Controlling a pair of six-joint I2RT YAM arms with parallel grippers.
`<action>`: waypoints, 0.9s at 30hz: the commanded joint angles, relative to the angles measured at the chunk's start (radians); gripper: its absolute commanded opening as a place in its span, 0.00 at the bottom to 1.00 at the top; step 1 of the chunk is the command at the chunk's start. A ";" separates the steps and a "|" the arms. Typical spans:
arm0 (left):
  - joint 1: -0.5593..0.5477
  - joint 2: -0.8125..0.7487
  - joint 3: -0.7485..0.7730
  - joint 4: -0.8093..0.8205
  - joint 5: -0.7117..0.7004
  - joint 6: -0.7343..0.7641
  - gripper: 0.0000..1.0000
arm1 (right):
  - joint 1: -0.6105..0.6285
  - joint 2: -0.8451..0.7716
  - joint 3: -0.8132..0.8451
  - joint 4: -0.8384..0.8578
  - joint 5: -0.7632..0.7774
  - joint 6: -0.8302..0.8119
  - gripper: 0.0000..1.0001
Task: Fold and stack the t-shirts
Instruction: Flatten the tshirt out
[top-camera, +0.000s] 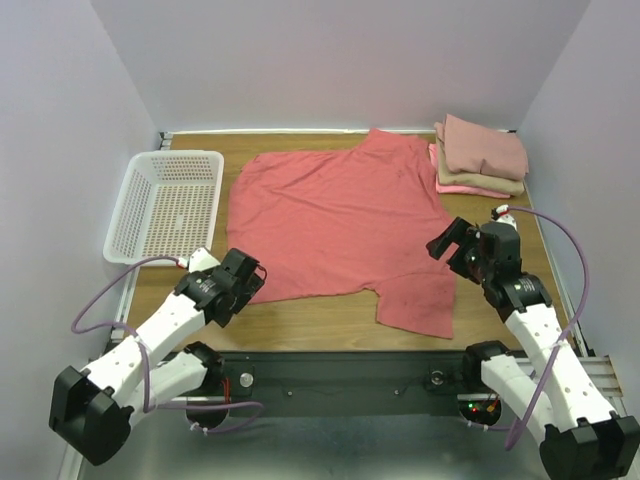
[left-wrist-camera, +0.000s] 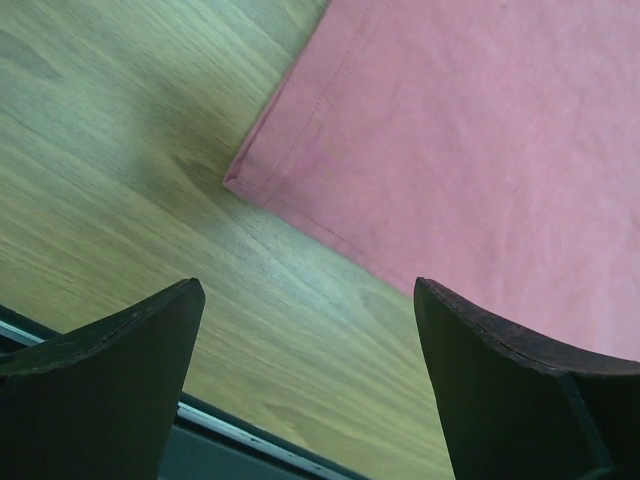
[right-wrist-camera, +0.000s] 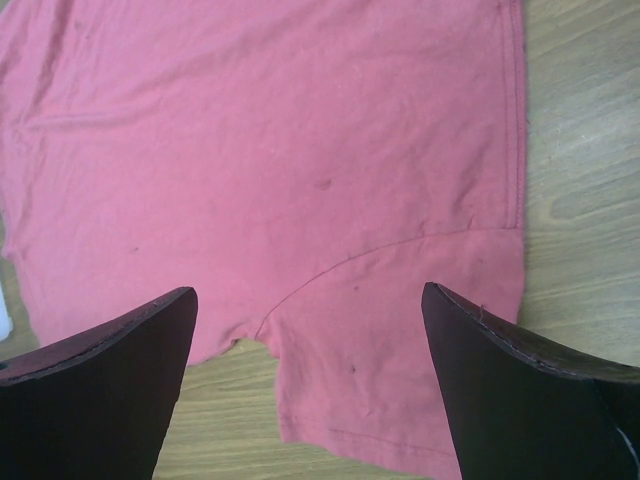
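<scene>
A large coral-red t-shirt (top-camera: 340, 225) lies spread flat on the wooden table, one sleeve at the near right. A stack of folded shirts (top-camera: 480, 155), dusty-pink on top, then tan and bright-pink, sits at the back right. My left gripper (top-camera: 250, 285) is open and empty above bare wood beside the shirt's near-left corner (left-wrist-camera: 232, 180). My right gripper (top-camera: 448, 243) is open and empty, hovering above the shirt's near-right sleeve (right-wrist-camera: 400, 340).
A white plastic mesh basket (top-camera: 168, 203) stands at the left of the table. The table's near edge with a black rail (top-camera: 350, 375) runs along the front. Grey walls enclose the back and sides.
</scene>
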 joint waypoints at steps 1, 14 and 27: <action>0.016 0.101 0.059 -0.061 -0.093 -0.137 0.98 | 0.004 0.008 0.003 0.006 0.035 0.015 1.00; 0.146 0.314 0.039 0.080 -0.016 -0.052 0.95 | 0.004 0.083 0.058 0.004 0.158 -0.014 1.00; 0.190 0.366 -0.017 0.172 0.027 -0.007 0.61 | 0.004 0.121 0.063 0.004 0.187 -0.005 1.00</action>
